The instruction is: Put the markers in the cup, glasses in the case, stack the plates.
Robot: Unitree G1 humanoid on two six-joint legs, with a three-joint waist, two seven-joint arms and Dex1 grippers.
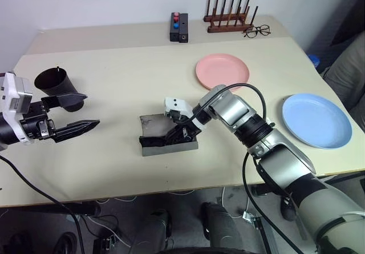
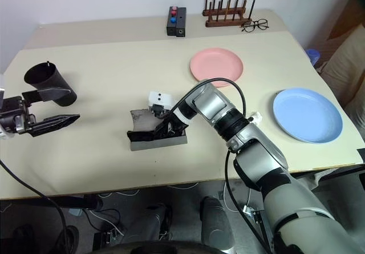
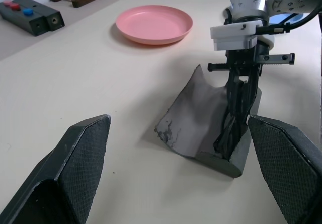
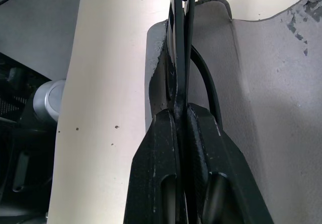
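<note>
Right wrist view has the right gripper [image 4: 180, 121] pinching the folded glasses [image 4: 179, 43] by their frame, its fingers nearly pressed together, with the glasses reaching out ahead of the fingertips into the trough of the open grey case [image 3: 221, 133], whose lid lies flat just beside them. To my eye the glasses should be settled low and lengthwise against the case wall before the fingers part, then the gripper drawn straight back so it does not drag them out. Well off to its side, the left gripper [image 1: 73, 112] hangs spread wide and empty, the black cup [image 1: 56, 81] just behind it, and the pink plate [image 1: 222, 70] and the blue plate [image 1: 316, 120] lie apart beyond the case.
</note>
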